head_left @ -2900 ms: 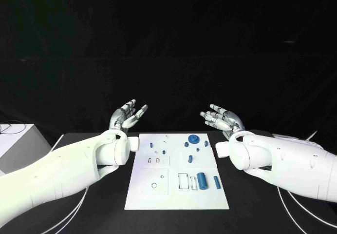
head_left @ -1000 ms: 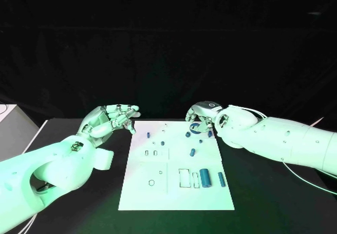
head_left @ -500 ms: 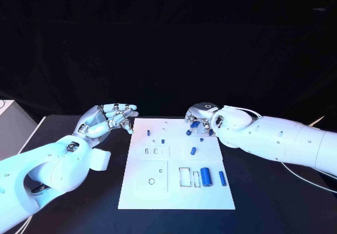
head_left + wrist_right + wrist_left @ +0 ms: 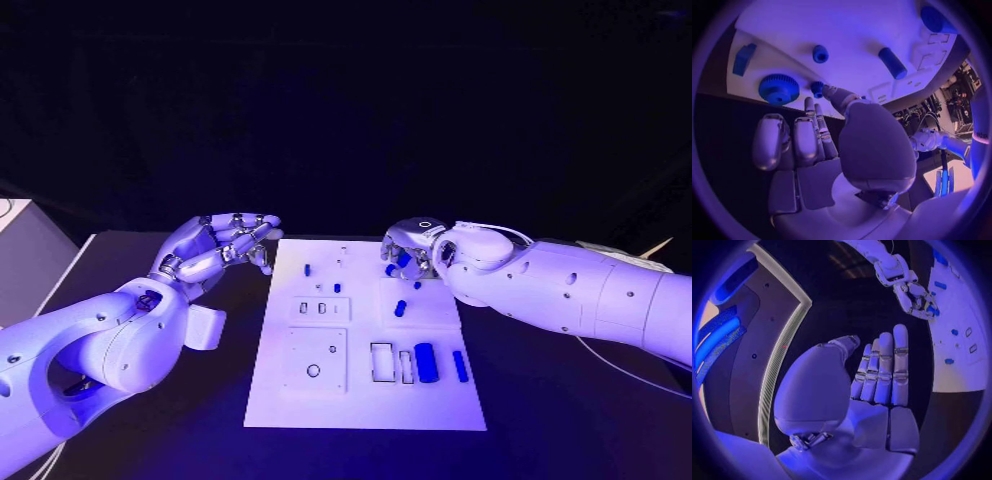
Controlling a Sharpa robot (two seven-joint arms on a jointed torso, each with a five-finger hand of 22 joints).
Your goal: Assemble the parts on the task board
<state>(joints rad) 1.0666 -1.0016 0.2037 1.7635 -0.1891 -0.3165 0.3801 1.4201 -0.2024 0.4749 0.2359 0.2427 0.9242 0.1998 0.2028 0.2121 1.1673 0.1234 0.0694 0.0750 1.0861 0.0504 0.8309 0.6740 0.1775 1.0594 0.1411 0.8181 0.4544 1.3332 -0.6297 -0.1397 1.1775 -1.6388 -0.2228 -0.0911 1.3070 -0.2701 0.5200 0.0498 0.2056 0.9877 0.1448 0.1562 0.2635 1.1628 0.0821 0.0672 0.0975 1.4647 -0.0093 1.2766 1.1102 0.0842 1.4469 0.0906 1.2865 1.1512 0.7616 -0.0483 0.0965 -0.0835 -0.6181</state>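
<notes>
Fingertips of the right robot hand [image 4: 410,250] are seen lowered over the far right corner of the flat white rectangular task board [image 4: 361,400], which lies on the black table [image 4: 548,420]. In the right wrist view, the fingers [image 4: 820,120] reach toward a small blue knob-like peg [image 4: 817,88], and contact seems to be made at its base, though a closed hold cannot be confirmed; the hand is judged partly curled, with nothing clearly gripped. Just beside that peg, toward the outer fingers, a round blue toothed gear [image 4: 778,88] is seen lying flat on the board. Beyond the fingertips a second small blue peg [image 4: 820,53] and a short blue cylinder [image 4: 892,62] are found, the cylinder's long axis running obliquely away from the hand.

The left robot hand [image 4: 219,248] is held above the table off the board's far left corner, fingers loosely curled and empty, well apart from every part.

The coming move is judged to turn on the peg lying directly at the right fingertips, with the gear as its close neighbour; the right hand is plainly the nearer one.
</notes>
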